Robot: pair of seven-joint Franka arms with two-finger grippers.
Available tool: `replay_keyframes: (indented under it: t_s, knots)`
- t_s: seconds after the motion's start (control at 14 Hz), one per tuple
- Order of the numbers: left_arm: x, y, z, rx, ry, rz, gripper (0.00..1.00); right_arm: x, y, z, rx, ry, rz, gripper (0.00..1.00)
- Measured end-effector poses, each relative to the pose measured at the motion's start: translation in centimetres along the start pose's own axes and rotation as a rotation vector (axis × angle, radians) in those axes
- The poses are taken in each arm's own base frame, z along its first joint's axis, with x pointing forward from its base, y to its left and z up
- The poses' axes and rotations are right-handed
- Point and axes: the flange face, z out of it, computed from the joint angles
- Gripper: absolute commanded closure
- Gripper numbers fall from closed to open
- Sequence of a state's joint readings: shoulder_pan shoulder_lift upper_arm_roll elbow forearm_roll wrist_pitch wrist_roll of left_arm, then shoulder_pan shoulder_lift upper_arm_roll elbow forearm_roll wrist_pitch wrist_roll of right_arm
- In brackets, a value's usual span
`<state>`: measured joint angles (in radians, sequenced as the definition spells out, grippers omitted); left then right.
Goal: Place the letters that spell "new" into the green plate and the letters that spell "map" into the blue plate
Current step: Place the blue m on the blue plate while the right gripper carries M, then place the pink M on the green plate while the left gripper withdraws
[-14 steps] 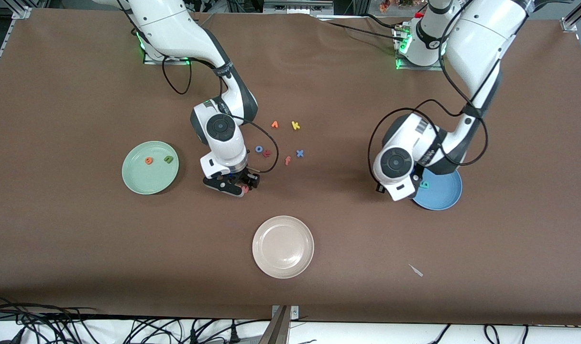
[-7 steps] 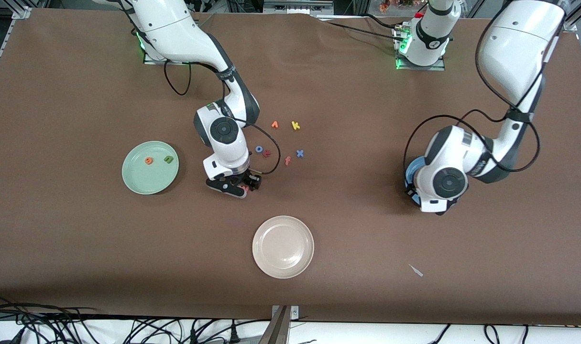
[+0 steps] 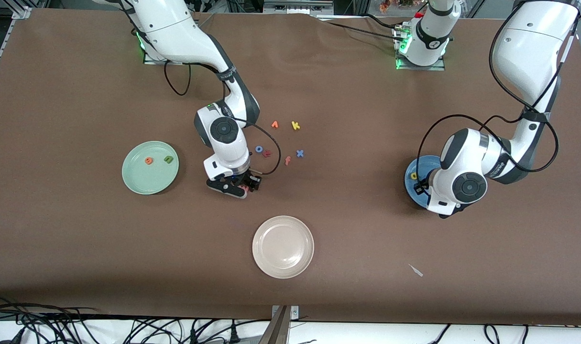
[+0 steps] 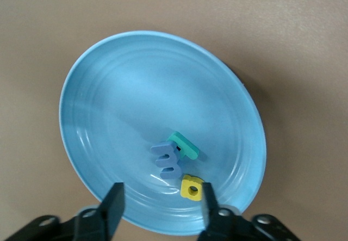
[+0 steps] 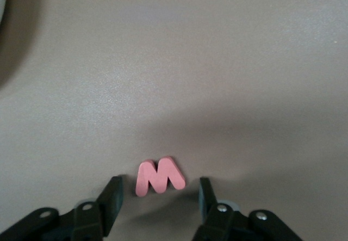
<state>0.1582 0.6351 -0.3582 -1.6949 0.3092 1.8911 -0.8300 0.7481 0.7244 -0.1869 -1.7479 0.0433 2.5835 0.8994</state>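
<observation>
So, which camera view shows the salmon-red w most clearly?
The right wrist view shows it best: the salmon-red w lies flat on the table, whole and unhidden, between the open fingers of the right tool. In the front view the tool covers nearly all of the letter. The left wrist view shows only the blue plate, not the w.

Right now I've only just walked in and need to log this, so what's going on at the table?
Two arms sort foam letters. The right gripper stands open around the salmon w on the table. The left gripper, open, hangs over the blue plate, which holds the blue m, teal p and yellow a. The green plate holds the orange e and green n.
</observation>
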Motion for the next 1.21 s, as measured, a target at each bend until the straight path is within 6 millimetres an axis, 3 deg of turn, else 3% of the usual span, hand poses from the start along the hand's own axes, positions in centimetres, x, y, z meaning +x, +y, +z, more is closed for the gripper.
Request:
replay_keyframes:
  t_s: [0.14, 0.36, 0.57, 0.93, 1.21]
  knots:
    - [0.7, -1.1, -0.5, -0.008, 0.004, 0.089, 0.0, 0.0, 0.0, 0.0, 0.001, 0.001, -0.001, 0.51]
    - [3.0, -5.5, -2.1, -0.022, 0.007, 0.249, 0.0, 0.1, -0.1, -0.2, 0.003, 0.003, -0.002, 0.66]
    - [4.2, -9.4, -4.1, -0.027, 0.017, 0.373, 0.0, 0.2, -0.2, -0.2, 0.004, 0.004, -0.007, 0.69]
    - [2.5, -10.9, -9.0, -0.053, -0.015, 0.41, 0.0, 0.4, 0.0, -0.3, -0.008, -0.002, -0.046, 0.69]
    - [1.3, -12.3, -13.9, -0.095, -0.018, 0.39, 0.0, 2.4, 1.1, -1.7, -0.055, -0.019, -0.111, 0.69]
